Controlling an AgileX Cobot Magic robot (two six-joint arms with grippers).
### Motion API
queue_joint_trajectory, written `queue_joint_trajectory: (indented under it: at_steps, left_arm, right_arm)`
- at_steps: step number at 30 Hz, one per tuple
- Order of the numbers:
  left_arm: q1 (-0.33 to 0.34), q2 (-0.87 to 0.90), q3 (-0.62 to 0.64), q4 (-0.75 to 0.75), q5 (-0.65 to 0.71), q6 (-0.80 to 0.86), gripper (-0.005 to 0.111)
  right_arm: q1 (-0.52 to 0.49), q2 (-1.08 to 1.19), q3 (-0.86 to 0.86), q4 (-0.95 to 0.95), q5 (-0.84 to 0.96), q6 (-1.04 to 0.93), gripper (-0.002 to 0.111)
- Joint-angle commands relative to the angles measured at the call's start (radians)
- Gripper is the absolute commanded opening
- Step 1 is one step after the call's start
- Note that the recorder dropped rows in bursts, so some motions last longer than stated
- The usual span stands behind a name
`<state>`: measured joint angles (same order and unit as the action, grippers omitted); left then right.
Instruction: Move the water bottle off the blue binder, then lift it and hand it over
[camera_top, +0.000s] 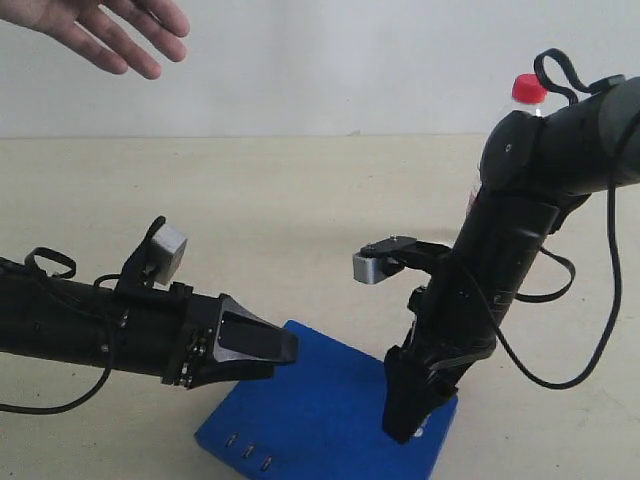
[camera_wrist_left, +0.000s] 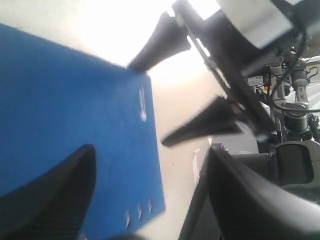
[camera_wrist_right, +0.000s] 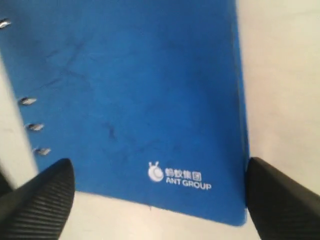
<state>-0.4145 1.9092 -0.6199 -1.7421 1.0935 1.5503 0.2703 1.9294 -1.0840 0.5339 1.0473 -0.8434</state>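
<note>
The blue binder (camera_top: 330, 405) lies flat at the front of the table, with silver rivets (camera_top: 247, 452) at its near edge. My right gripper (camera_top: 405, 428) points straight down over the binder's right edge. It is open, and its fingers straddle the corner with the white logo (camera_wrist_right: 180, 178) with nothing between them. My left gripper (camera_top: 283, 350) hovers open over the binder's left part, holding nothing. The water bottle (camera_top: 528, 90) stands upright behind the right arm. Only its red cap, clear shoulder and a strip of label show.
A bare human hand (camera_top: 110, 30) reaches in, palm open, at the top left above the table. The beige table (camera_top: 300, 200) runs back to a white wall. The right arm's cable (camera_top: 590, 350) loops out to the right.
</note>
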Motion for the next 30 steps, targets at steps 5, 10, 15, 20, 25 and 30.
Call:
queue_joint_trajectory:
  at_steps: [5,10,15,20,25,30]
  left_arm:
    - [-0.005,-0.001,0.004,0.035,0.076,-0.067,0.055]
    - [-0.005,-0.001,0.025,0.035,-0.045,-0.067,0.044]
    - [-0.005,-0.001,0.05,0.006,-0.128,-0.042,0.044]
    - [-0.005,-0.001,0.05,-0.002,-0.126,-0.029,0.044]
    - [-0.005,-0.001,0.049,-0.002,-0.126,-0.019,0.044]
    - [-0.001,-0.002,0.038,-0.002,-0.128,-0.01,0.044]
  right_arm:
    - [0.018,-0.013,0.001,0.149,0.037,-0.037,0.082]
    - [0.018,-0.013,0.001,0.149,0.03,-0.038,0.059]
    - [0.018,-0.013,0.001,0.198,0.041,-0.129,0.027]
    - [0.018,0.008,0.001,0.336,0.045,-0.215,0.02]
    - [0.018,0.049,0.001,0.382,0.048,-0.305,0.019]
    - [0.018,0.056,0.001,0.382,-0.125,-0.254,0.0]
